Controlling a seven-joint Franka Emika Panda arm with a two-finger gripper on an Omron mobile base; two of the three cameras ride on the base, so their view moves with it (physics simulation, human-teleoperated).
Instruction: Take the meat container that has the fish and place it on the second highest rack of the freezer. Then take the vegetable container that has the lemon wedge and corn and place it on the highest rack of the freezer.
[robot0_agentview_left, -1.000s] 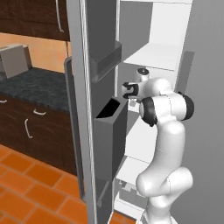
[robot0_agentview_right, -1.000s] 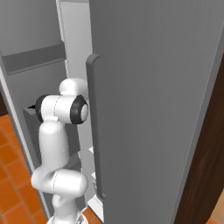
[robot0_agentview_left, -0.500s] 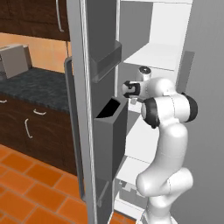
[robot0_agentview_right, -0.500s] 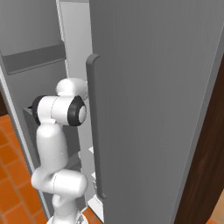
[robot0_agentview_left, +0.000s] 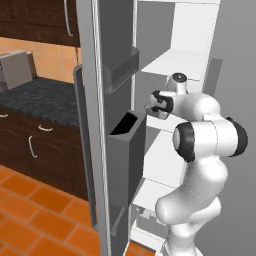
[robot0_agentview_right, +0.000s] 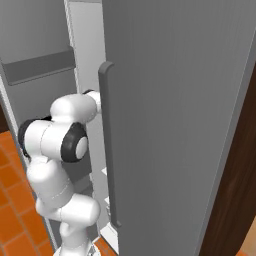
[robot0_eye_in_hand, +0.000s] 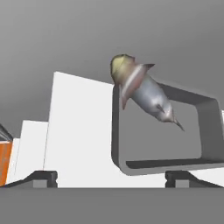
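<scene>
Fish (robot0_eye_in_hand: 146, 94) container (robot0_eye_in_hand: 168, 131): it is sitting on a white rack (robot0_eye_in_hand: 83, 131) inside the freezer (robot0_agentview_left: 165, 65), just ahead of the gripper (robot0_eye_in_hand: 111, 177), with the silvery fish lying nose-down across the grey tray. Nearest the camera, the two dark fingertips (robot0_eye_in_hand: 43, 177) are standing wide apart and clear of the tray, holding nothing; the tray's near rim is lying ahead of the right one but not touching. Beyond the tray, the white shelf and the grey back wall are closing the hand view. Risk, as a judgement: the tray's near edge is looking close to the shelf front, so a wrist or finger brushing it while pulling back could be tipping it or dragging it off the rack; the fish is also overhanging the rim and could be rolling out. The hand view is giving the tray, fish and fingertips; the left base view is giving instead the arm (robot0_agentview_left: 200, 145) reaching into the shelved interior past the open door (robot0_agentview_left: 107, 125) and its bins, with counter (robot0_agentview_left: 40, 97) beyond. The right base view is showing mostly the near door and its bar handle (robot0_agentview_right: 110, 150). Which rack carries the tray I cannot tell.
</scene>
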